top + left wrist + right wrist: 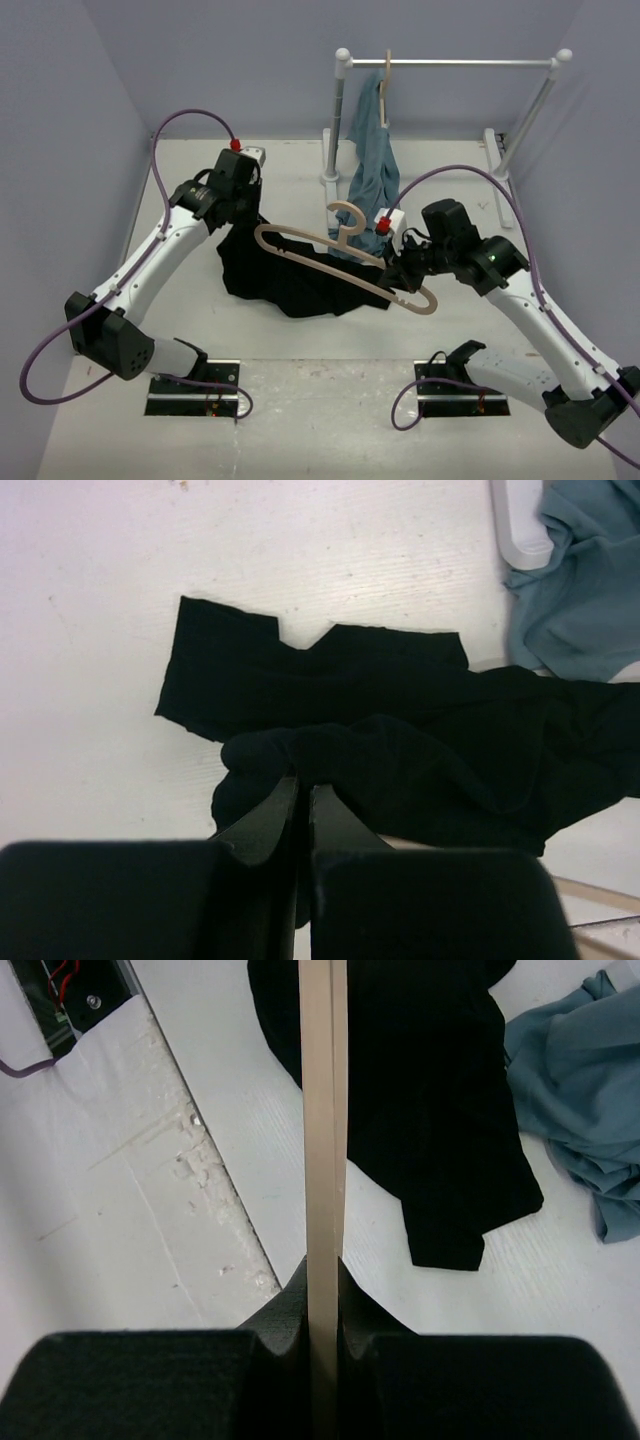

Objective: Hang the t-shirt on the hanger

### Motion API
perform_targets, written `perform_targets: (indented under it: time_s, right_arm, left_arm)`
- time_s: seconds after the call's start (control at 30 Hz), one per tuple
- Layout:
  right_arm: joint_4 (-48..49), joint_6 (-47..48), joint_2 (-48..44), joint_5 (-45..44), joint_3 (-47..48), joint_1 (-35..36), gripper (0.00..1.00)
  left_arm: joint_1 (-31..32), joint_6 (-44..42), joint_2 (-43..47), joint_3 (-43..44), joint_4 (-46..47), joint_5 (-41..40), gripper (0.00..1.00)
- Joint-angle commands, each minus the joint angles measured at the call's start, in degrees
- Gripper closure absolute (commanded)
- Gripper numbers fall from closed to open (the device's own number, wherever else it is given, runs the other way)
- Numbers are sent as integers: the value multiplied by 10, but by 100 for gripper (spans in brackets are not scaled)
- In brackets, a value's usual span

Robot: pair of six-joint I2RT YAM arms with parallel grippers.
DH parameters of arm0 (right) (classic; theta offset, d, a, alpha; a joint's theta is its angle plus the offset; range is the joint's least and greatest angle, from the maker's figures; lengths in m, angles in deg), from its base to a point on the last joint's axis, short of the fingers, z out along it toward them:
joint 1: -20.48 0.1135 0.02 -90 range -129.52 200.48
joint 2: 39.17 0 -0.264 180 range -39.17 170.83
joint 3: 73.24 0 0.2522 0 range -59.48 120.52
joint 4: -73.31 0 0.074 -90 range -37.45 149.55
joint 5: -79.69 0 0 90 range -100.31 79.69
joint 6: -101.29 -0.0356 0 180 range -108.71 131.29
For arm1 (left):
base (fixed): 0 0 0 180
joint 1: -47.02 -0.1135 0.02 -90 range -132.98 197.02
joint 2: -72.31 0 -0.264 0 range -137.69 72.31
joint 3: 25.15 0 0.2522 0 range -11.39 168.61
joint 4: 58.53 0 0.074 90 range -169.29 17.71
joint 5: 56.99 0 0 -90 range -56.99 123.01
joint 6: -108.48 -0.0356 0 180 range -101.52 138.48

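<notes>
— Handling is being asked about: how is the t-shirt (295,285) being judged?

— It is being judged light, floppy and quick to sag. It is being seen wrinkled in the middle of the tabletop (330,350), partly under the hanger (322,1110). A bunched fold at its far-left edge is being pinched by the left pincer (303,785), whose jaws are pressed together on the cloth.

— Where is a hold being advised?

— An edge of the neck or hem opening is being favoured, so that one layer alone is being lifted and the wood is being let inside.

— And the hanger?

— It is being judged stiff, light and smooth. One shoulder end is being clamped edge-on by the right pincer (322,1265), and the hanger is being held over the cloth. The blue-grey garment (372,170) on the rack (450,63) is being disregarded.
</notes>
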Motion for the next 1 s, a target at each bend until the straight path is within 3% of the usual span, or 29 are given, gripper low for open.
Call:
perform_targets:
  time_s: [0.0, 0.43, 0.67, 0.87, 0.97]
  right_arm:
    - [57, -24, 22, 3, 5, 4, 100]
    - [58, -44, 39, -79, 13, 4, 100]
    - [62, -1, 76, -9, 18, 21, 100]
    - [65, 105, 78, 129, 9, 23, 100]
    - [117, 57, 74, 97, 9, 24, 100]
  left_arm:
    - [-3, -27, 22, -5, 33, 34, 100]
    - [-3, -35, 30, -4, 15, 2, 100]
    - [-3, -56, 36, 33, 14, 61, 100]
    - [-2, -99, 35, 78, -12, 126, 100]
    - [-1, -107, 44, 97, -19, 178, 100]
